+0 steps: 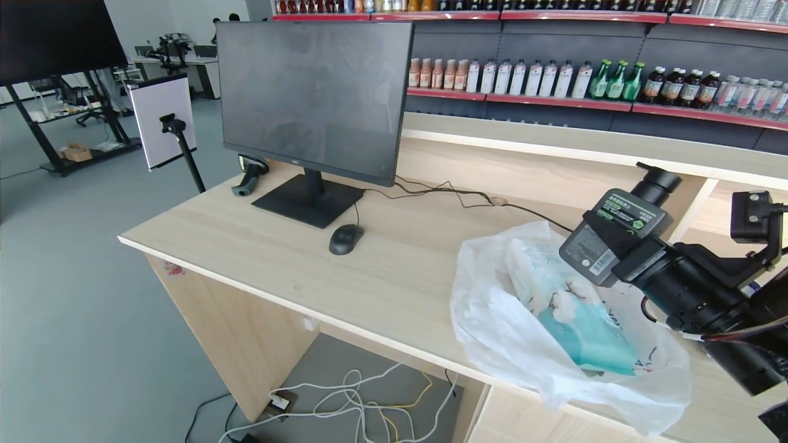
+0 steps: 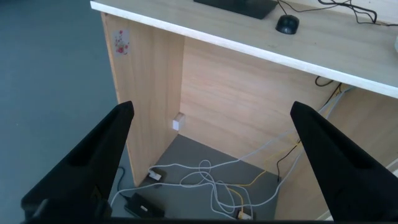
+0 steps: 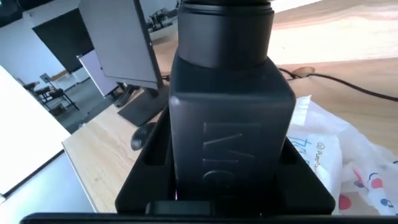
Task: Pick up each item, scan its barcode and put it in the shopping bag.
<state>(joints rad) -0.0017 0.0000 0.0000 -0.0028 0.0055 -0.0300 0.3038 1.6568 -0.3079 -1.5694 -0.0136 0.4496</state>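
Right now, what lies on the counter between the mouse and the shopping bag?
Only bare counter, in the head view, between mouse and shopping bag; the cables run farther back.

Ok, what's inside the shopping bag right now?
One teal-and-white soft pack lies inside the shopping bag. Plastic folds cover parts of it; anything beneath it is hidden. The right gripper holds a dark bottle above.

I count one dark bottle (image 1: 625,209) in my right gripper (image 1: 619,243), one shopping bag (image 1: 511,344) just beneath it holding one tissue pack (image 1: 585,332), and farther off one monitor (image 1: 314,98), one mouse (image 1: 346,239), one scanner (image 1: 249,175).
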